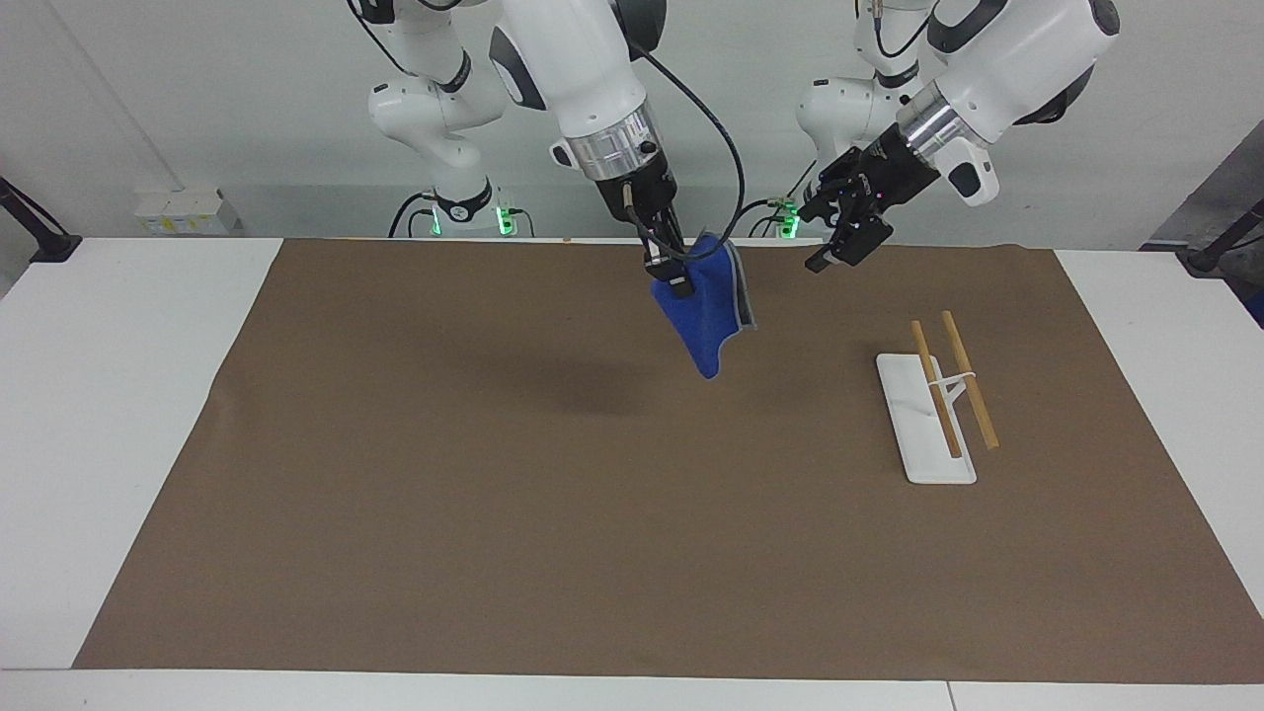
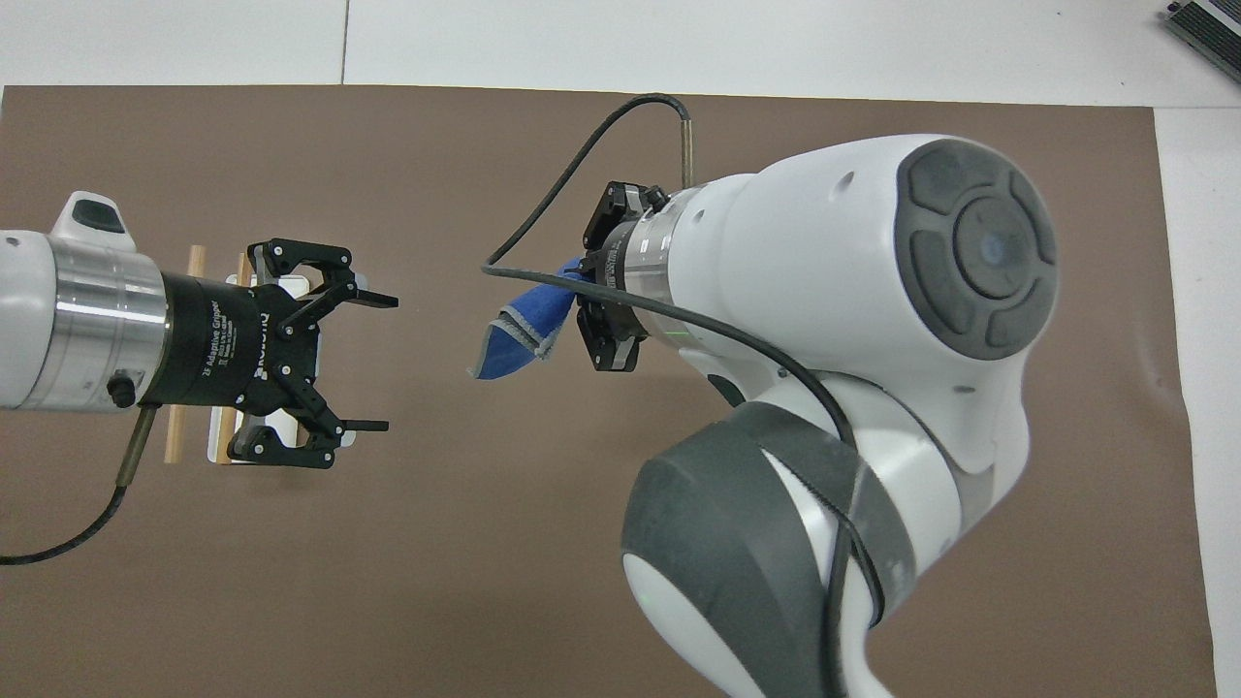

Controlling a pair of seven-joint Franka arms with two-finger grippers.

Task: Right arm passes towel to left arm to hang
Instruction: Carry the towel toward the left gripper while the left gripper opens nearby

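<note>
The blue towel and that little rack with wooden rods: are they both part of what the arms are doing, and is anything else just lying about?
Part of the job:
- towel, held up by the right gripper
- left gripper, fingers open, up beside the towel
- towel rack with two wooden rods, likely the hanging spot

Just lying about:
- brown table mat

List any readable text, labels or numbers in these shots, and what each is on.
"2F Adaptive Gripper" and "ROBOTIQ": white print on the black body of the left gripper, readable only in the overhead view.
The right gripper, holding the towel, shows no legible marking.
Nothing readable on the white rack or brown mat.
</note>
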